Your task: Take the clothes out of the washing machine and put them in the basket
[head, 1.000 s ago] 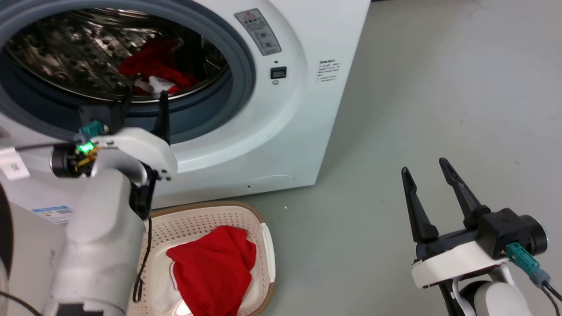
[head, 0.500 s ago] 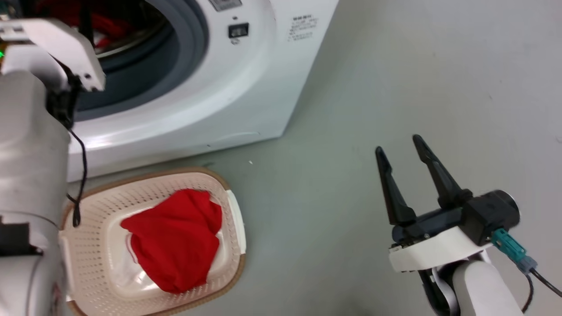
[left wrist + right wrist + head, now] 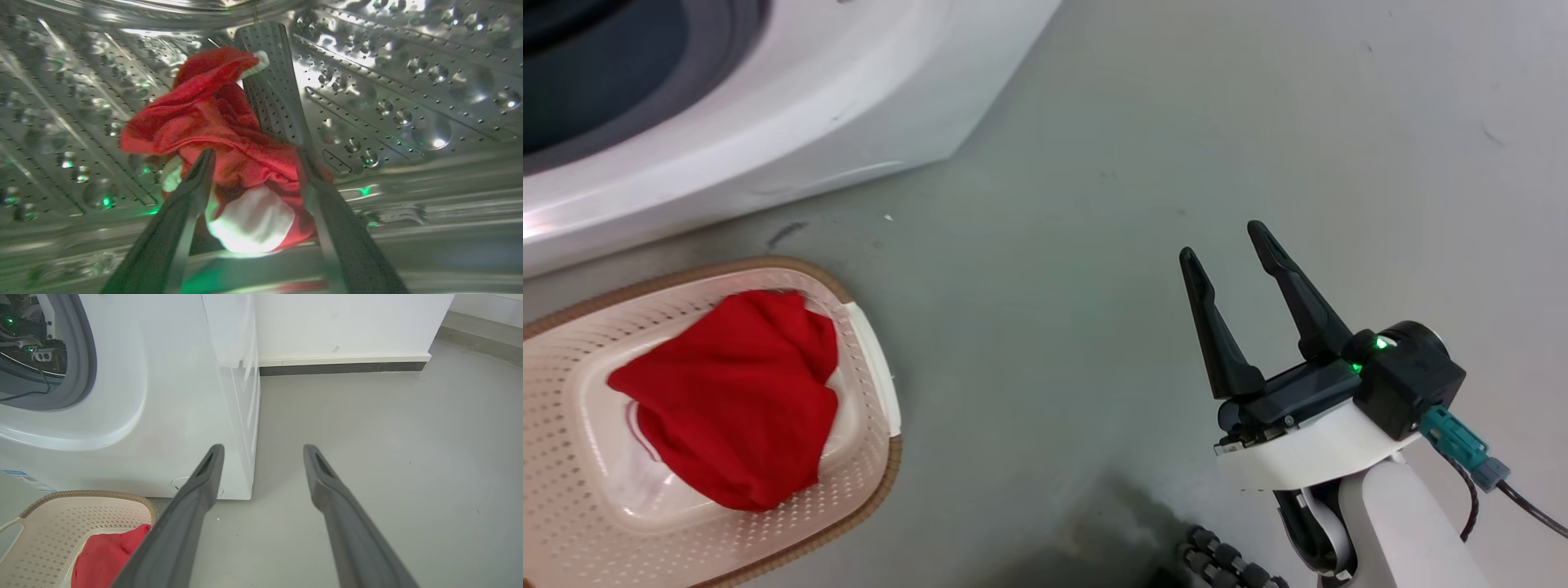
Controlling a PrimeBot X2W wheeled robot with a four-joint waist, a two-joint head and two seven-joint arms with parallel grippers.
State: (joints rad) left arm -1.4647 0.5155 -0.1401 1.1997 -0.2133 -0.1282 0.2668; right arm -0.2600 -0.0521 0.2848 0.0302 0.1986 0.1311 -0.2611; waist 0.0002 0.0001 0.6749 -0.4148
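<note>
**Soft red heap in the drum, left fingers spread round it**

Closest in, the right gripper (image 3: 1221,241) hangs over the bare floor (image 3: 1094,163), fingers apart and empty. To its left on the floor sits the basket (image 3: 686,273), with one red piece (image 3: 727,400) crumpled across its bottom. The washer (image 3: 768,131) stands just behind the basket.

Inside the drum (image 3: 388,102), the left gripper (image 3: 255,153) is spread wide, with one finger on each side of the clothes (image 3: 212,122) and nothing pinched. Whether the pads touch the fabric cannot be told. Nearest the fingertips is a rounded, bunched white patch (image 3: 249,222). Beyond it the red fabric rises in loose folds and leans against the perforated rib (image 3: 269,94) at the back.

The heap looks light and limp. Once lifted it will likely sag and trail rather than keep its shape. Nothing in it can break, so a firm squeeze should do no harm. The danger is slip: thin, smooth fingers closing on a single layer may let it slide free, and a hanging end could drag on the rib or the grey ring (image 3: 88,355).

The best hold seems to be the thick bunch just above the white patch. Several layers stack there, right between the fingertips.
</note>
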